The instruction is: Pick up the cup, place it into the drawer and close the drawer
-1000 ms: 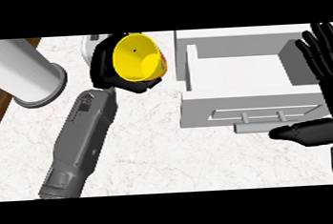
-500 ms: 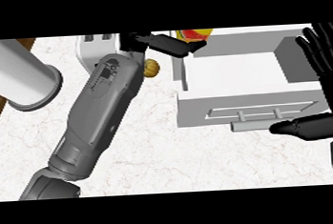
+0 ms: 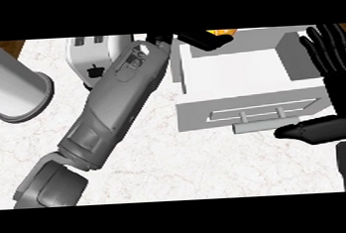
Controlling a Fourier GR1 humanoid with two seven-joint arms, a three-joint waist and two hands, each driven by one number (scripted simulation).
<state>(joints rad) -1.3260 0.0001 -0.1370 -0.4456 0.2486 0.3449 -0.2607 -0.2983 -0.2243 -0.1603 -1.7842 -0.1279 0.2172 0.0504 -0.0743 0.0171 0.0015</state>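
Cup (image 3: 221,32): only a small yellow-orange sliver of it shows at the top edge, above the back of the open drawer, mostly hidden by my left hand.
Grey cylinder (image 3: 13,87): a tall canister-like thing at the far left, standing on the counter (image 3: 208,166), well apart from everything else.
Toaster (image 3: 92,58): white, near the top, just left of my left forearm and partly covered by it.
Left forearm (image 3: 113,106): runs slantwise from lower left up to the top middle, across the marbled white counter.
Left hand (image 3: 193,38): black, at the top edge over the drawer's back left corner; my fingers are curled about the cup, holding it.
Drawer (image 3: 249,109): white, open, its inside bare where I can see it; the front panel with its bar handle faces me.
Right hand (image 3: 334,65): at the right edge beside the drawer, fingers straight and spread upward, thumb stretched out just below the drawer front; it holds nothing.
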